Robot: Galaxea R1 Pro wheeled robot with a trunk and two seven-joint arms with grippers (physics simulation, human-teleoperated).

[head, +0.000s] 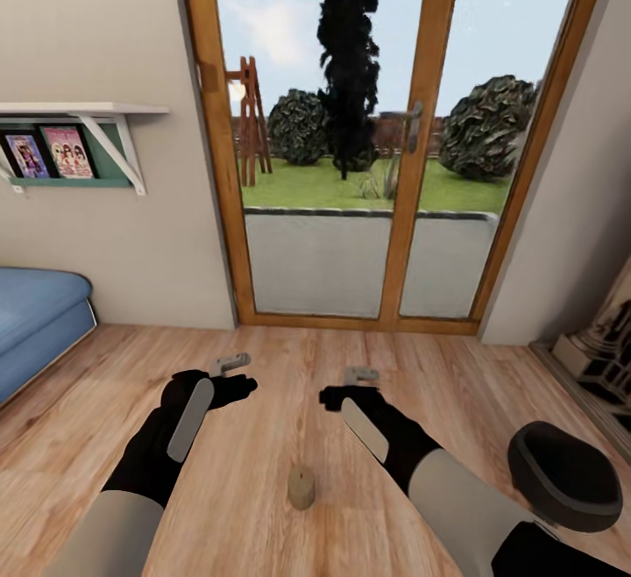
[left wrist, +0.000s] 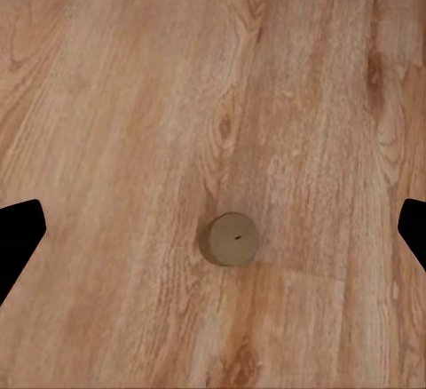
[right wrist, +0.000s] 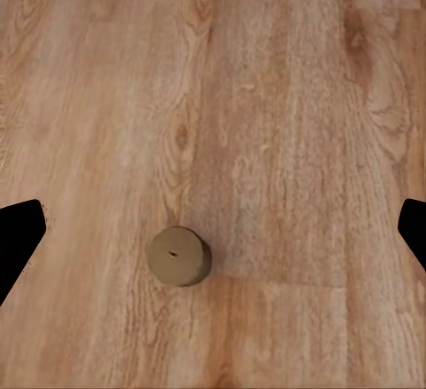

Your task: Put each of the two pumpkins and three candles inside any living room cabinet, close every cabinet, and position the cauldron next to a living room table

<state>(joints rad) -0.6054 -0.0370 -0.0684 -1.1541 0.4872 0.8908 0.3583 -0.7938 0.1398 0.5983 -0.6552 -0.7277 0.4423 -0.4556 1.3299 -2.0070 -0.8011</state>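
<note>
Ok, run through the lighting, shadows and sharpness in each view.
Head view: even, flat daylight, bright glass door, sharp; the candle casts hardly any shadow on the floor. Left wrist view: candle crisp, faint soft shadow, no glare. Right wrist view: same, candle sharp, wood grain clear.

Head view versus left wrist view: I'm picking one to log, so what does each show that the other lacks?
Head view alone: the cauldron, glass doors, blue sofa, wall shelf, left hand and right hand, both empty.
Left wrist view alone: the candle's top face with its wick.
Both: one candle upright on the wood floor.
</note>
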